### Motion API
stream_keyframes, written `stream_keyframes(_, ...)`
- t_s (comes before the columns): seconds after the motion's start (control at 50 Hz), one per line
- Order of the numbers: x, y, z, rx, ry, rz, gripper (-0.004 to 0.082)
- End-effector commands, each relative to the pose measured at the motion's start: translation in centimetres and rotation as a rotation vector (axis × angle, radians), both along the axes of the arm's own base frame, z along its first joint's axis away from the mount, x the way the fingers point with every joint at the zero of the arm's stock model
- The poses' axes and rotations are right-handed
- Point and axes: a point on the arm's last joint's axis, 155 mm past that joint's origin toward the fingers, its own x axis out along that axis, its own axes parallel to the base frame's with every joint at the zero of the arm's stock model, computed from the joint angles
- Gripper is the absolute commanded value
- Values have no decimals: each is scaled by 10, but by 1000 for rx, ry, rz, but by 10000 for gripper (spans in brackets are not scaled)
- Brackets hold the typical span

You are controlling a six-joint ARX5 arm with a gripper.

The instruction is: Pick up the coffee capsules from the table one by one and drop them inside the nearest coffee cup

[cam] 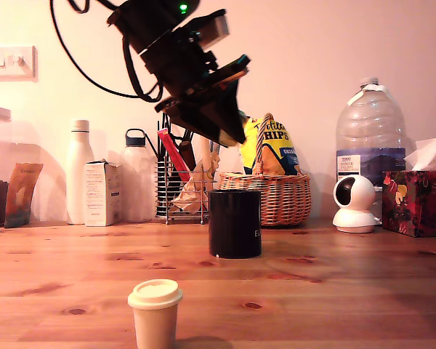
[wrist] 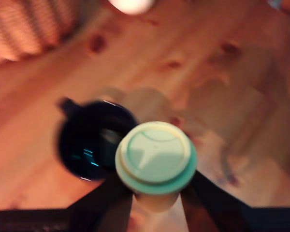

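A tan coffee capsule (wrist: 155,157) with a round pale green top sits pinched between my gripper (wrist: 157,195) fingers, held in the air. The black coffee cup (wrist: 89,145) shows its open mouth just beside and below the held capsule. In the exterior view my gripper (cam: 229,129) hangs tilted above the coffee cup (cam: 235,223), and its dark body hides the held capsule. Another coffee capsule (cam: 155,313) stands upright on the wooden table (cam: 334,291) near the front edge, in front of the cup and towards the exterior view's left.
A wicker basket (cam: 272,198) with a chips bag stands right behind the cup. A white camera (cam: 354,203), a tissue box (cam: 421,202) and a large water bottle (cam: 370,138) line the back right. Bottles, a carton and a wire rack (cam: 182,189) stand at the back left.
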Motion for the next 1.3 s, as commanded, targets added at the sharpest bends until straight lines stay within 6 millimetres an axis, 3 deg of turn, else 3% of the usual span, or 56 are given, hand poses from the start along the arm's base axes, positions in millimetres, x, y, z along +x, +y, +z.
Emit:
stream_keyframes(0.0,6,4,9,-15,-32,12,181)
stream_keyframes(0.3,22,14,18,-37,-70,45,181)
stream_keyframes(0.74,29,10,24,-28,-76,45,181)
stream_keyframes(1.28,39,-19,4,46,8,-7,181)
